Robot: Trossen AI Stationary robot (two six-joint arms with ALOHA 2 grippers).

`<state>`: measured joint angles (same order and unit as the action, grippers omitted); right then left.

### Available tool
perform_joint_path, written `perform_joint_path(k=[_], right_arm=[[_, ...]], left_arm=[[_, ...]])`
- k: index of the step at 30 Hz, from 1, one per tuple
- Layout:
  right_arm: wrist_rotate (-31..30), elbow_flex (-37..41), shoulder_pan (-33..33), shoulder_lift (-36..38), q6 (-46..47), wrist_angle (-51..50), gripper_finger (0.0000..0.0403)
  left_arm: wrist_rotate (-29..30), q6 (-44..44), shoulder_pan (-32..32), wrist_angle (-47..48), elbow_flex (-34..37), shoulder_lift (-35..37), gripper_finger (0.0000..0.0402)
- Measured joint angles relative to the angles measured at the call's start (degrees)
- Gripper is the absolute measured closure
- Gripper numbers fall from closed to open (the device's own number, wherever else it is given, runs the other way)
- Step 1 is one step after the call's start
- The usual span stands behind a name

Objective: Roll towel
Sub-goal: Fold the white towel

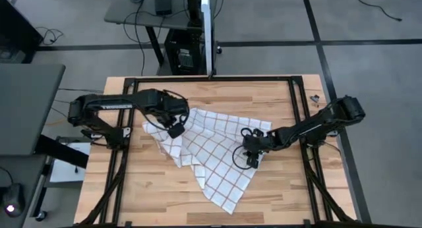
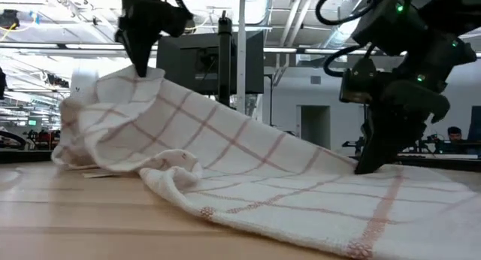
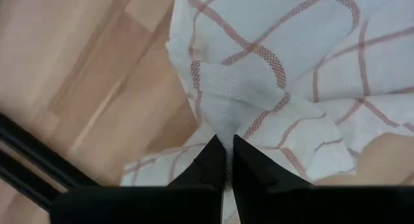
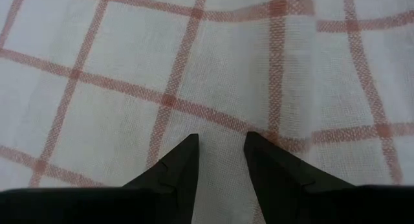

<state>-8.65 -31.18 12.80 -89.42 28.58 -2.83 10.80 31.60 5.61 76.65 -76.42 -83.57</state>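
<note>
The towel (image 1: 211, 152), white with a grid of thin reddish-brown lines, lies spread and rumpled across the middle of the wooden table (image 1: 277, 201). In the high view it runs slantwise, from a bunched end near the left arm down to a corner close to the table's front edge. The low view shows that bunched end lifted off the wood into a peak, with the cloth sloping away from it in a long fold down to the flat part that rests on the table top.

The left gripper (image 1: 176, 130) is at that raised end. Its two dark fingers (image 3: 213, 166) are pressed together and pinch a gathered bit of the cloth between their tips; the left wrist view shows the fabric drawn into a narrow pleat where it enters the grip, with bare wood beside it.

The right gripper (image 1: 250, 157) is down over the flat part of the towel, on the side toward the right arm. Its fingers (image 4: 181, 169) stand a little apart, with a strip of cloth showing between the tips, and they point at the fabric. Whether the tips touch or nip the cloth I cannot tell.

Beyond the table's far edge stands a dark post (image 1: 210, 30) with cables around it.
</note>
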Motion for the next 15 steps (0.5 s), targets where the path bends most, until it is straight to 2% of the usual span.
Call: perform_joint_path(k=[6,12,15], right_arm=[[-0.5,-0.2,1.7,0.5,-3.3,-6.1,0.0280],[2.5,0.1,3.1,5.7,-4.8,-17.4,0.0280],[3.8,0.3,3.0,8.6,-4.6,-23.3,0.0280]], left_arm=[[-0.3,3.7,-3.4,4.3,0.9,0.9,0.0400],[-0.7,9.9,-6.7,9.5,0.8,3.4,0.0400],[-3.1,15.3,-8.6,10.4,-1.3,5.7,0.0400]])
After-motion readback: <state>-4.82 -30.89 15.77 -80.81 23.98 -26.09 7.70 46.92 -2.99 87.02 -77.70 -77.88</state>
